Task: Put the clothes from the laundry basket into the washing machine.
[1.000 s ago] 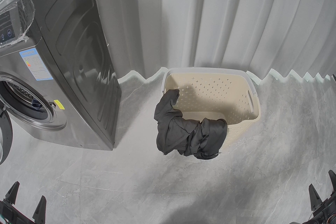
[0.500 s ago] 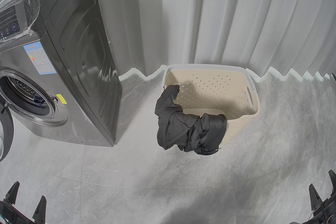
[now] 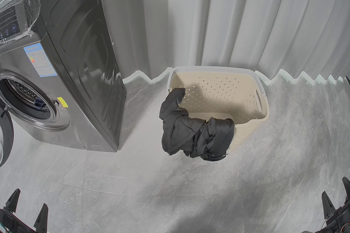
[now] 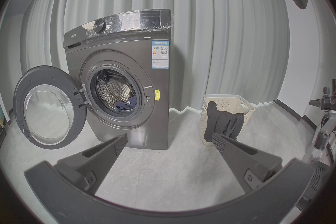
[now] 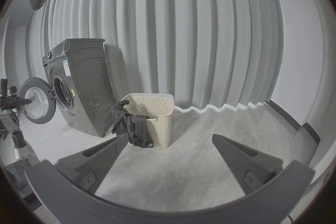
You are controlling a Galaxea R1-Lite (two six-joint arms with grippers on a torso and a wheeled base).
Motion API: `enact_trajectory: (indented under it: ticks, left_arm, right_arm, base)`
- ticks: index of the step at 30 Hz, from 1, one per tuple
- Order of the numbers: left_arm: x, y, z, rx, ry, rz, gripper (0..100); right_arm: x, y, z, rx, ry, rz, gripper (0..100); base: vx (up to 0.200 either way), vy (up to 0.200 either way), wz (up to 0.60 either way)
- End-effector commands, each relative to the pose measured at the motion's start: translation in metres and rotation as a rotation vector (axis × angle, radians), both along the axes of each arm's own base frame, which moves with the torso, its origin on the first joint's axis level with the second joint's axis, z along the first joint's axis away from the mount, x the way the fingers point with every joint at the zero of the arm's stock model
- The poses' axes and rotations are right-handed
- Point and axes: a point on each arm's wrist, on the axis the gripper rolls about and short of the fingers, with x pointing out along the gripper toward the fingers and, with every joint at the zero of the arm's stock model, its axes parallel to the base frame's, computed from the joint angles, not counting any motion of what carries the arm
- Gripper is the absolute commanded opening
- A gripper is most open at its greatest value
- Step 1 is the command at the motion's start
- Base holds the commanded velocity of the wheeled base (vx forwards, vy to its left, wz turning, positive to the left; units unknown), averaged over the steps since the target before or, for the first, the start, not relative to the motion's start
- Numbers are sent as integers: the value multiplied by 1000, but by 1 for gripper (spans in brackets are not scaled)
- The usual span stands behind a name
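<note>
A beige laundry basket (image 3: 226,93) stands on the grey floor (image 3: 146,186) against a white curtain (image 3: 237,8), with a bundle of dark grey clothes (image 3: 197,133) draped over its near left rim, part hanging down the outside wall and one end reaching up along the inside. To the basket's left, set apart from it, is the dark grey washing machine (image 3: 80,62); its round door (image 4: 49,107) is swung fully open to the side, and a blue garment (image 4: 126,104) lies at the lower edge of the drum (image 4: 117,88). The left hand (image 3: 28,204) hangs low at the near left, well short of both machine and basket, its fingers spread wide and holding nothing. The right hand (image 3: 334,193) sits low at the near right, likewise wide and empty
</note>
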Motion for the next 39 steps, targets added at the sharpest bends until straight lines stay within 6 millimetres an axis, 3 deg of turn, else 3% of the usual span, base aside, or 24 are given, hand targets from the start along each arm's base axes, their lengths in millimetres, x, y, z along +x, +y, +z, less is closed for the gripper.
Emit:
enact_trajectory:
  ticks: [1,19,33,39]
  left_arm:
    - [0,0,-4,0,-2,0,100]
    - [0,0,-4,7,-2,-1,100]
    - [0,0,-4,4,-2,0,100]
    - [0,0,-4,4,-2,0,100]
  right_arm:
    - [0,0,-5,-1,0,0,100]
    - [0,0,-5,-1,0,0,100]
    - [0,0,-5,1,0,-2,100]
    - [0,0,-4,-1,-2,8,100]
  base:
    - [0,-200,0]
    - [0,0,0]
    - [200,0,0]
    - [0,0,0]
